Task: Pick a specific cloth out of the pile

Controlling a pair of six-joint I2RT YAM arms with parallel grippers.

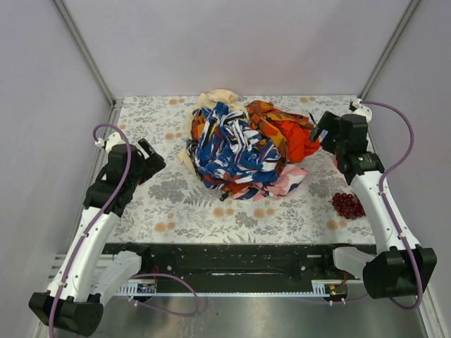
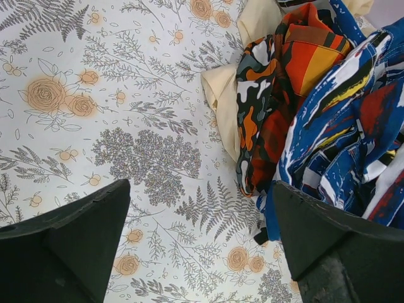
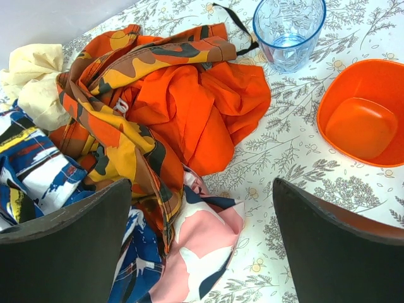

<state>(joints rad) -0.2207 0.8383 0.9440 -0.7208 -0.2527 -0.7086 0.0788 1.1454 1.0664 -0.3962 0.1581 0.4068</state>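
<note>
I found plain orange-red soft cloth (image 3: 208, 107) on right flank of mixed-fabric pile (image 1: 232, 151) | judged light, limp; pinch free edge | left gripper (image 2: 202, 189), right gripper (image 3: 201, 189) gaped wide, empty

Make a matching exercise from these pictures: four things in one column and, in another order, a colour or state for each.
Things:
1. cloth
2. glass
3. bowl
4. pile

Colours or states:
A. hard, orange, empty
B. many prints, heaped
C. plain orange-red, crumpled
D. clear bluish, upright

Pairs: 1-C, 2-D, 3-A, 4-B.
</note>
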